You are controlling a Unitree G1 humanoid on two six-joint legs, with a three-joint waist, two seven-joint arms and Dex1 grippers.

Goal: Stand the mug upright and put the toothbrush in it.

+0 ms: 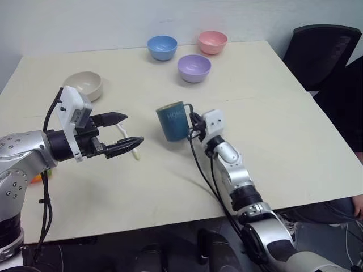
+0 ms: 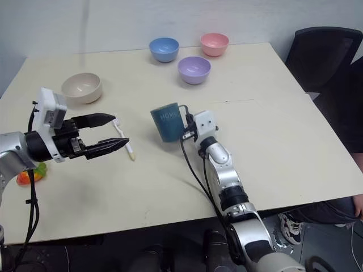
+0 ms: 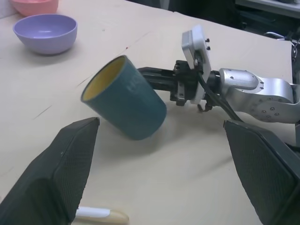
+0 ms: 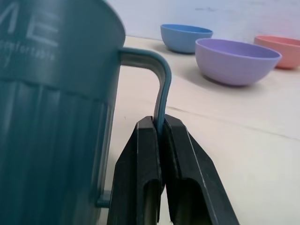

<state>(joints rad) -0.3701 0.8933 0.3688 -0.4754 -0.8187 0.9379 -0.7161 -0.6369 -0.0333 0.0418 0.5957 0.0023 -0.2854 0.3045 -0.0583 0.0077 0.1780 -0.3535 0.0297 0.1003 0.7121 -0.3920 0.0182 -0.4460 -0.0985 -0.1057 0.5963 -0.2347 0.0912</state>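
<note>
Right tool (image 4: 159, 136) pinches handle of mug (image 1: 173, 122), lettered "HOME"; left tool (image 1: 122, 133) spread.

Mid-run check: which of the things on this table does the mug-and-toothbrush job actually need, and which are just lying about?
Needed:
- mug, tilted, its handle clamped in the right gripper
- toothbrush, lying flat on the table
- left gripper, open, above the toothbrush

Lying about:
- blue bowl
- pink bowl
- purple bowl
- cream bowl
- black chair
</note>
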